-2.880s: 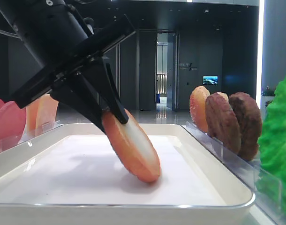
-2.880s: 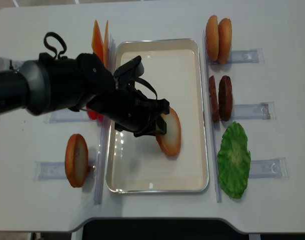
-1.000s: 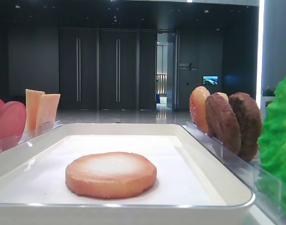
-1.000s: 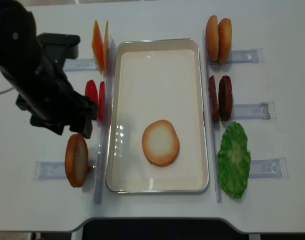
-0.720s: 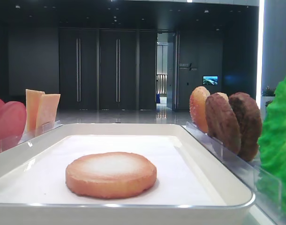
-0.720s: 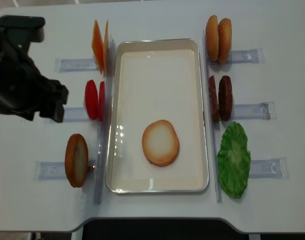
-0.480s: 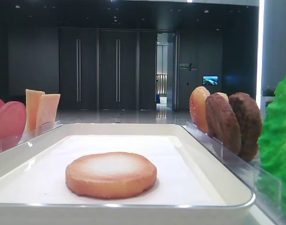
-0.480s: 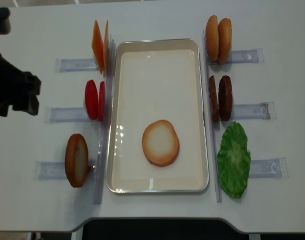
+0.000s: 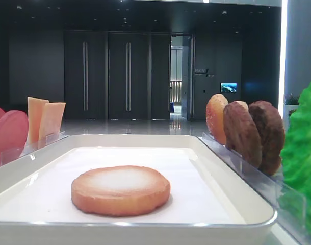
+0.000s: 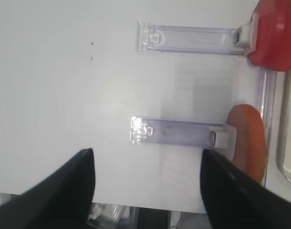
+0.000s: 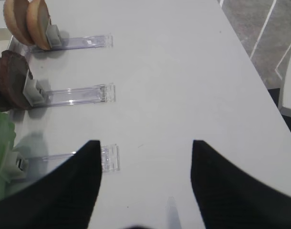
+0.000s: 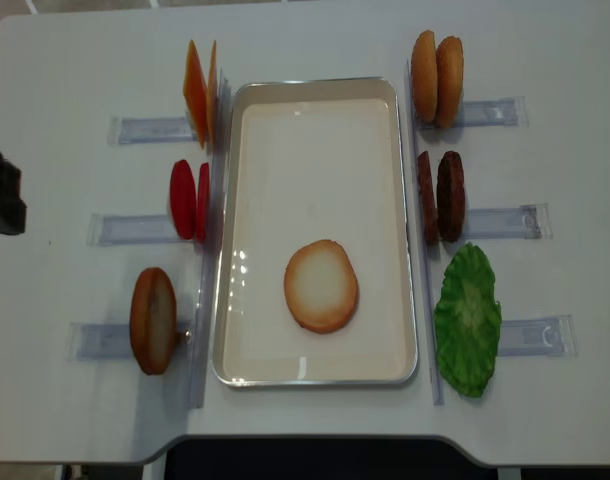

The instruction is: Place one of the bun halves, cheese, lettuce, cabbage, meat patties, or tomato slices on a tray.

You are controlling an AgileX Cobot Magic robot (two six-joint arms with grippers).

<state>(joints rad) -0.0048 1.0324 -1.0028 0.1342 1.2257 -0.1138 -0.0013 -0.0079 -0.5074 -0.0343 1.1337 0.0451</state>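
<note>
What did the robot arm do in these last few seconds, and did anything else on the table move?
The left pincer let go of the bun half, which tipped from its edge to lie flat on the tray, then drew back leftward, open. The cheese, tomato slices, meat patties and lettuce stayed put.

Matte black hand (image 11: 143,191) fingers (image 10: 64,191), broad, tapering, smooth-edged.

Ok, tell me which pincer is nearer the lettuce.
Right. The right pincer hovers well to the right of the lettuce, beyond its holder's outer end; the left pincer hangs over the table's opposite side, past the tray.
</note>
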